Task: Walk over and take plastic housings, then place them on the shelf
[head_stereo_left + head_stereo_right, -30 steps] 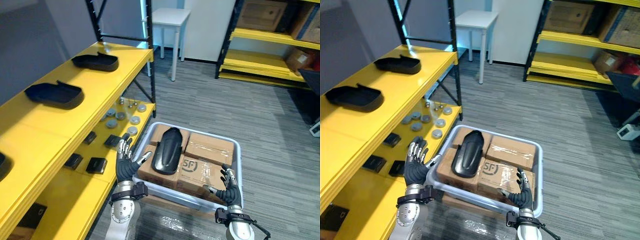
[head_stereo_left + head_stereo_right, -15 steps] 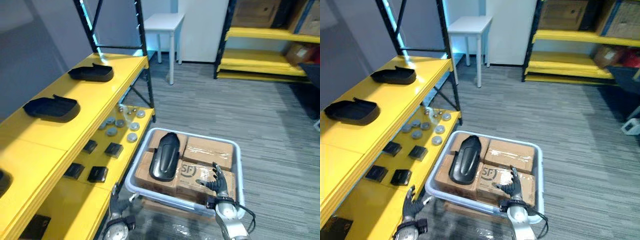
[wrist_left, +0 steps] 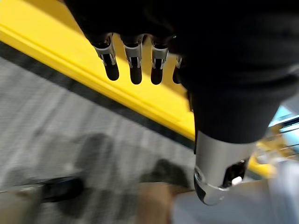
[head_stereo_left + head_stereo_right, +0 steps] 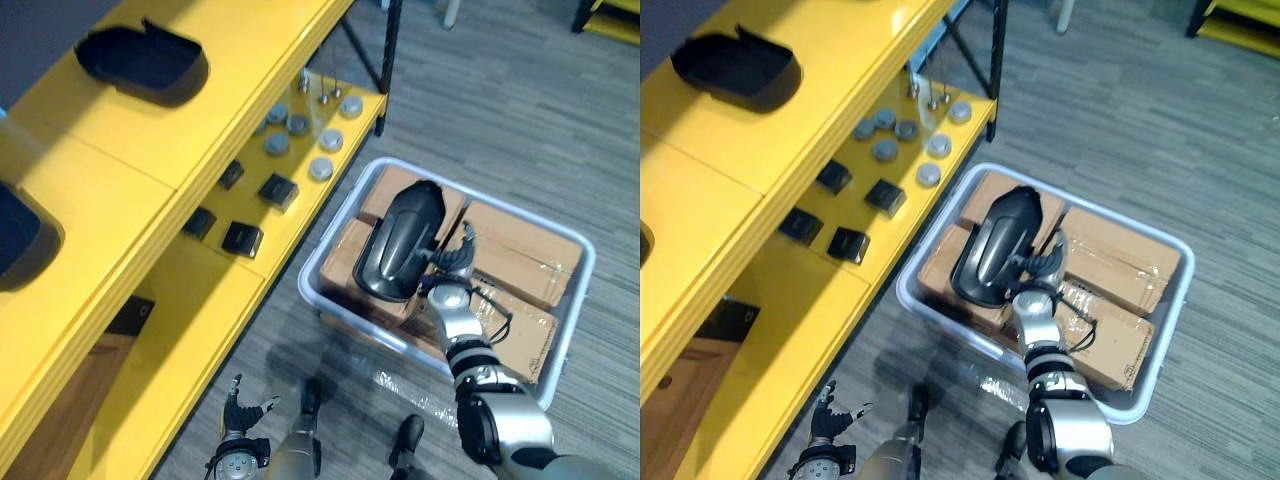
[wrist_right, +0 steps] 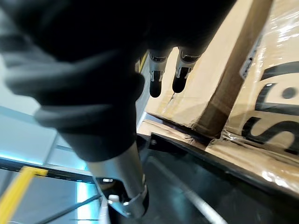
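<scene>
Just beside right hand (image 4: 451, 263), plastic housing (image 4: 398, 243) lies atop boxes (image 4: 520, 262).

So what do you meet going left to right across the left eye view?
Housing at the picture's edge, second housing, small black blocks, third housing, right hand, uncovered cardboard box.

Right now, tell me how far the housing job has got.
Done: three black housings lie on the yellow shelf. In hand: nothing yet; the right hand is open beside the housing on the boxes in the bin; the left hand hangs open, low. Left: grasp it and shelve it.
</scene>
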`<state>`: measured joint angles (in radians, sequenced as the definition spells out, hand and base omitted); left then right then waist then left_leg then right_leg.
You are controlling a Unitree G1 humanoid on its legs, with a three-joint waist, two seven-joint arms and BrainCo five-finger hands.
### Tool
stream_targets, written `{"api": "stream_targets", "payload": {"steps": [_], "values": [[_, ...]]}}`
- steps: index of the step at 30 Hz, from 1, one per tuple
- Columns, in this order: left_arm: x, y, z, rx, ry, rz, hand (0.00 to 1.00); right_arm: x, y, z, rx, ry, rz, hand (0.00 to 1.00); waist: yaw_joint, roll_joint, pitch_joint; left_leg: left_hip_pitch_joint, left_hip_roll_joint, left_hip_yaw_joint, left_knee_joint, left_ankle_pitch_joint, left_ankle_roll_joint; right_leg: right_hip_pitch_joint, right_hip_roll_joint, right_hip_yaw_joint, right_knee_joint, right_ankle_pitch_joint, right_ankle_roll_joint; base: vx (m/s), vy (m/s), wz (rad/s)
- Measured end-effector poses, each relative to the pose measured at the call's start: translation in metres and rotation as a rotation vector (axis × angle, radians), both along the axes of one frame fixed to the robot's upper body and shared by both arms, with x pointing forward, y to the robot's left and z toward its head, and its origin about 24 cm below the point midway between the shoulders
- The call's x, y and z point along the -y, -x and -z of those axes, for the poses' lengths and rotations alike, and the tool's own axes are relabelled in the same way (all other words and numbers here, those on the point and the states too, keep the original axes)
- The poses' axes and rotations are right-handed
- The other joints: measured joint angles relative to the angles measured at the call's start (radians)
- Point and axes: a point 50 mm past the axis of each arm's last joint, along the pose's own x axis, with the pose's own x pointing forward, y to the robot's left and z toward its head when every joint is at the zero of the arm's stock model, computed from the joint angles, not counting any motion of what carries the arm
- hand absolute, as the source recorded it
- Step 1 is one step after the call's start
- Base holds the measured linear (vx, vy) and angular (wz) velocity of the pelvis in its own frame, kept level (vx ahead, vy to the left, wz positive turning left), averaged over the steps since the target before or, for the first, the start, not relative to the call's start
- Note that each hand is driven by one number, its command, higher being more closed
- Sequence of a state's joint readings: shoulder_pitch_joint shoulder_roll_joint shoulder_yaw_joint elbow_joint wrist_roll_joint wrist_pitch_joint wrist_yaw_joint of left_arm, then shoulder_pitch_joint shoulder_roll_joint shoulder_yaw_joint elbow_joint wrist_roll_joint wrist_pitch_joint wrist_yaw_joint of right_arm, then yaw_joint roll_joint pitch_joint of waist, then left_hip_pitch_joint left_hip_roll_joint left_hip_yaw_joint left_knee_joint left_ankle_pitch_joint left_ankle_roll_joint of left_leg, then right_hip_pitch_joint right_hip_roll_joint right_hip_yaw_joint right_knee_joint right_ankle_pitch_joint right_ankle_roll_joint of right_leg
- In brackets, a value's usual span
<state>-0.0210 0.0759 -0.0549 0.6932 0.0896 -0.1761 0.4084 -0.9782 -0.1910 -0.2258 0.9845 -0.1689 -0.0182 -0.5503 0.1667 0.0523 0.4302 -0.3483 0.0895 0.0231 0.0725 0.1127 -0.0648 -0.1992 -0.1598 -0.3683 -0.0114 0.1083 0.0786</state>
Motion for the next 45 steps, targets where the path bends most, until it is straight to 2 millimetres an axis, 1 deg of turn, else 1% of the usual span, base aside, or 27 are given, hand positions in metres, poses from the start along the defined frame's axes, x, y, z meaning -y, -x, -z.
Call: {"api": "stream_targets", "payload": {"steps": [2, 3, 5, 6, 10, 12, 15, 17, 20, 22, 24, 25, 26, 27, 29, 31, 32, 33, 35, 37, 38, 39, 40, 42, 43, 45], "values": [[0.002, 0.0, 0.006, -0.03, 0.02, -0.003, 0.0, 0.007, -0.004, -0.002, -0.044, 0.01, 0.017, 0.0, 0.012, -0.001, 0.011, -0.026, 0.0, -0.004, 0.007, 0.0, 0.0, -0.021, 0.001, -0.001, 0.001, 0.002, 0.0, 0.0, 0.005, 0.02], [0.002, -0.001, 0.006, -0.029, 0.022, -0.005, 0.0, 0.008, -0.004, -0.002, -0.052, 0.011, 0.021, 0.0, 0.015, -0.001, 0.013, -0.033, 0.001, -0.007, 0.009, 0.0, 0.0, -0.026, 0.002, -0.003, 0.001, 0.002, 0.0, 0.01, 0.007, 0.06], [0.0, -0.004, 0.006, -0.031, 0.019, -0.005, 0.0, 0.008, -0.007, -0.009, -0.044, 0.025, 0.031, 0.0, 0.017, -0.006, 0.017, -0.054, 0.002, -0.011, 0.016, 0.0, 0.0, -0.043, 0.004, -0.003, 0.003, 0.002, 0.0, 0.01, 0.004, 0.03], [0.0, -0.007, 0.005, -0.032, 0.023, -0.008, 0.0, 0.009, -0.008, -0.016, -0.037, 0.031, 0.034, 1.0, 0.017, -0.009, 0.021, -0.063, 0.002, -0.013, 0.021, -0.001, 0.0, -0.049, 0.004, -0.004, 0.003, 0.002, 0.0, 0.01, 0.008, 0.05], [-0.003, -0.012, 0.003, -0.019, 0.046, -0.03, 0.0, 0.019, -0.01, -0.029, -0.033, 0.045, 0.064, 1.0, 0.018, -0.018, 0.035, -0.098, 0.004, -0.028, 0.036, -0.004, -0.003, -0.075, 0.006, -0.01, 0.016, 0.002, 0.0, 0.0, 0.013, 0.08], [-0.005, -0.015, 0.002, -0.022, 0.046, -0.032, 0.0, 0.024, -0.011, -0.032, -0.045, 0.051, 0.068, 1.0, 0.019, -0.018, 0.04, -0.107, 0.005, -0.029, 0.038, -0.003, -0.003, -0.083, 0.006, -0.01, 0.021, 0.002, 0.0, 0.0, 0.0, 0.0], [-0.007, -0.016, 0.002, -0.026, 0.048, -0.036, 0.0, 0.033, -0.011, -0.028, -0.098, 0.054, 0.038, 1.0, 0.018, -0.019, 0.042, -0.112, 0.004, -0.039, 0.038, -0.001, -0.001, -0.083, 0.007, -0.02, 0.021, 0.001, 0.0, 0.01, 0.01, 0.07], [-0.007, -0.016, 0.002, -0.026, 0.051, -0.024, 0.0, 0.039, -0.012, -0.03, -0.135, 0.058, 0.025, 1.0, 0.018, -0.019, 0.043, -0.113, 0.003, -0.045, 0.037, 0.002, -0.002, -0.082, 0.007, -0.025, 0.021, 0.0, 0.0, 0.04, 0.01, 0.09], [0.0, -0.021, -0.007, 0.019, 0.056, 0.013, 0.0, 0.046, -0.011, -0.03, -0.186, 0.093, 0.017, 1.0, 0.019, -0.018, 0.05, -0.101, 0.0, -0.052, 0.037, 0.004, 0.0, -0.063, 0.006, -0.035, 0.02, -0.004, 0.0, 0.05, 0.01, 0.1], [0.008, -0.029, -0.027, 0.126, 0.088, 0.041, 0.0, 0.051, -0.01, -0.028, -0.221, 0.128, 0.02, 1.0, 0.02, -0.017, 0.052, -0.086, 0.0, -0.056, 0.036, 0.004, 0.0, -0.044, 0.005, -0.041, 0.016, -0.005, 0.0, 0.04, 0.007, 0.08], [0.017, -0.041, -0.067, 0.324, 0.136, 0.082, 0.0, 0.054, -0.009, -0.029, -0.26, 0.216, 0.015, 1.0, 0.017, -0.017, 0.053, -0.069, -0.003, -0.058, 0.034, 0.004, 0.0, -0.026, 0.004, -0.047, 0.016, -0.008, 0.0, 0.04, 0.012, 0.05], [0.019, -0.043, -0.079, 0.378, 0.152, 0.09, 0.0, 0.055, -0.009, -0.03, -0.269, 0.248, 0.012, 1.0, 0.015, -0.017, 0.053, -0.065, -0.003, -0.058, 0.033, 0.004, 0.0, -0.023, 0.003, -0.047, 0.016, -0.008, 0.0, 0.04, 0.015, 0.02], [0.023, -0.047, -0.108, 0.511, 0.195, 0.115, 0.0, 0.057, -0.009, -0.029, -0.289, 0.304, 0.01, 1.0, 0.011, -0.017, 0.053, -0.048, -0.003, -0.057, 0.027, 0.005, 0.002, -0.009, 0.002, -0.047, 0.016, -0.008, 0.0, 0.03, 0.009, 0.0], [0.024, -0.047, -0.118, 0.556, 0.214, 0.124, 0.0, 0.058, -0.008, -0.029, -0.296, 0.334, 0.01, 1.0, 0.009, -0.017, 0.053, -0.04, -0.003, -0.056, 0.024, 0.006, 0.003, -0.004, 0.001, -0.046, 0.016, -0.008, 0.0, 0.03, 0.007, -0.02], [0.029, -0.048, -0.144, 0.68, 0.287, 0.161, 0.0, 0.059, -0.008, -0.034, -0.292, 0.449, 0.013, 1.0, -0.001, -0.017, 0.053, -0.017, -0.004, -0.05, 0.012, 0.009, 0.004, 0.012, -0.001, -0.042, 0.016, -0.008, 0.001, 0.03, 0.009, -0.05], [0.033, -0.051, -0.167, 0.774, 0.405, 0.196, 0.0, 0.053, -0.008, -0.046, -0.244, 0.581, 0.005, 1.0, -0.023, -0.017, 0.051, 0.012, -0.002, -0.042, -0.005, 0.014, 0.005, 0.028, -0.001, -0.034, 0.016, -0.008, 0.001, 0.02, 0.01, -0.09], [0.035, -0.054, -0.173, 0.795, 0.439, 0.21, 0.0, 0.05, -0.009, -0.05, -0.228, 0.61, 0.002, 1.0, -0.025, -0.017, 0.051, 0.021, -0.001, -0.035, -0.009, 0.015, 0.005, 0.031, -0.001, -0.028, 0.016, -0.008, 0.001, 0.02, 0.007, -0.18], [0.04, -0.058, -0.18, 0.816, 0.496, 0.239, 0.0, 0.045, -0.009, -0.057, -0.193, 0.677, -0.003, 1.0, -0.033, -0.018, 0.046, 0.031, 0.0, -0.027, -0.015, 0.018, 0.005, 0.034, -0.001, -0.022, 0.016, -0.008, 0.001, 0.01, 0.005, -0.15], [0.046, -0.065, -0.193, 0.85, 0.532, 0.3, 0.0, 0.038, -0.007, -0.063, -0.154, 0.764, -0.011, 1.0, -0.052, -0.018, 0.039, 0.053, 0.001, -0.023, -0.031, 0.024, 0.002, 0.047, 0.001, -0.02, 0.016, -0.008, 0.001, 0.01, 0.002, -0.08], [0.057, -0.076, -0.21, 0.885, 0.579, 0.379, 0.0, 0.029, -0.004, -0.063, -0.13, 0.867, -0.028, 1.0, -0.069, -0.019, 0.007, 0.07, 0.006, -0.012, -0.045, 0.029, 0.001, 0.053, 0.002, -0.011, 0.014, -0.008, 0.001, 0.01, 0.005, -0.11], [0.059, -0.08, -0.213, 0.89, 0.583, 0.395, 0.0, 0.026, -0.004, -0.063, -0.124, 0.883, -0.036, 1.0, -0.072, -0.019, 0.0, 0.08, 0.006, -0.004, -0.052, 0.031, 0.001, 0.057, 0.002, -0.005, 0.014, -0.008, 0.001, 0.02, 0.012, -0.23], [0.062, -0.087, -0.219, 0.891, 0.582, 0.423, 0.0, 0.02, -0.003, -0.062, -0.108, 0.916, -0.053, 1.0, -0.077, -0.019, -0.01, 0.104, 0.007, 0.005, -0.068, 0.036, 0.002, 0.067, 0.002, 0.005, 0.011, -0.008, 0.001, 0.01, 0.011, -0.19], [0.066, -0.094, -0.22, 0.875, 0.604, 0.437, 0.0, 0.015, -0.002, -0.059, -0.102, 0.938, -0.072, 1.0, -0.091, -0.02, -0.035, 0.114, 0.007, 0.009, -0.082, 0.042, 0.001, 0.073, 0.003, 0.005, 0.001, -0.007, 0.0, 0.0, 0.013, -0.14], [0.07, -0.101, -0.218, 0.845, 0.629, 0.446, 0.0, 0.009, -0.002, -0.052, -0.106, 0.941, -0.097, 1.0, -0.104, -0.023, -0.058, 0.134, 0.011, 0.013, -0.103, 0.05, -0.002, 0.081, 0.007, 0.008, 0.0, -0.007, 0.0, 0.0, 0.004, -0.1], [0.077, -0.106, -0.215, 0.805, 0.661, 0.464, 0.0, 0.007, -0.001, -0.045, -0.119, 0.94, -0.112, 1.0, -0.105, -0.027, -0.081, 0.144, 0.016, 0.021, -0.113, 0.052, -0.005, 0.081, 0.013, 0.012, -0.001, -0.007, 0.0, 0.0, -0.003, -0.16], [0.085, -0.11, -0.211, 0.762, 0.686, 0.478, 0.0, 0.003, 0.001, -0.042, -0.106, 0.939, -0.125, 1.0, -0.106, -0.027, -0.098, 0.148, 0.018, 0.023, -0.121, 0.057, -0.009, 0.081, 0.019, 0.02, -0.004, -0.005, -0.002, -0.01, 0.008, -0.11]]}}
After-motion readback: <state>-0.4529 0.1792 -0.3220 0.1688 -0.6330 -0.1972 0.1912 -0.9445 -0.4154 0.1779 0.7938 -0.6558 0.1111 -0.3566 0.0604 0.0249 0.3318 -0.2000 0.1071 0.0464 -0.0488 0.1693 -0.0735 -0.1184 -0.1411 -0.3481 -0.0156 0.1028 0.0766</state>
